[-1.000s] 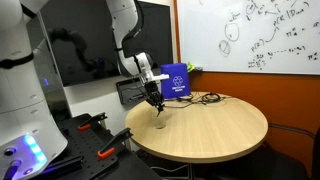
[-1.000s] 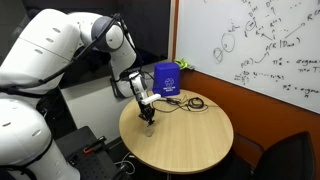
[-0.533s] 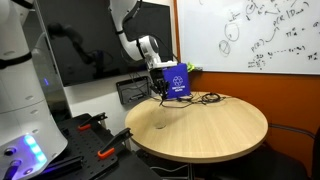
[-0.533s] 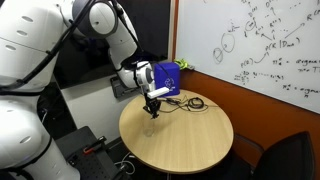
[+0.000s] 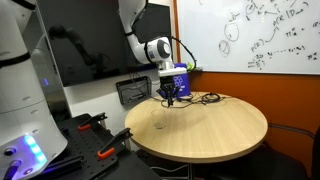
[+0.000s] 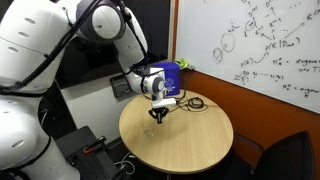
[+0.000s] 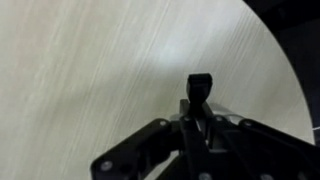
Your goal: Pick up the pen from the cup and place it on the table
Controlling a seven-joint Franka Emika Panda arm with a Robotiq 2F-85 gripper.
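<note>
Wooden table [image 5: 225,132], exterior view: round, pale top; a blue box [image 5: 178,80] and dark cables [image 5: 208,98] sit at its far edge, below the whiteboard [image 5: 260,35].
Gripper [image 5: 170,100], same view: hangs fingers-down above the table, just in front of the blue box and clear of the top.
Cup [image 5: 160,125], same view: faint small clear shape standing on the table nearer the front edge, apart from the gripper; detail too small to confirm.
Pen, same view: not separable from the dark fingers.

Table [image 6: 190,145], exterior view: round top, mostly bare on the near side.
Gripper [image 6: 160,114], same view: pointing down over the middle-left of the top, not touching it; the blue box [image 6: 168,76] stands behind it.
Finger state, same view: too small to tell.

Table [image 7: 90,70], wrist view: pale wood grain fills the frame; curved edge at right.
Gripper [image 7: 198,118], wrist view: dark linkages converge at centre, fingers drawn together.
Pen [image 7: 201,88], wrist view: dark slim body pinched between the fingers, raised off the table.
</note>
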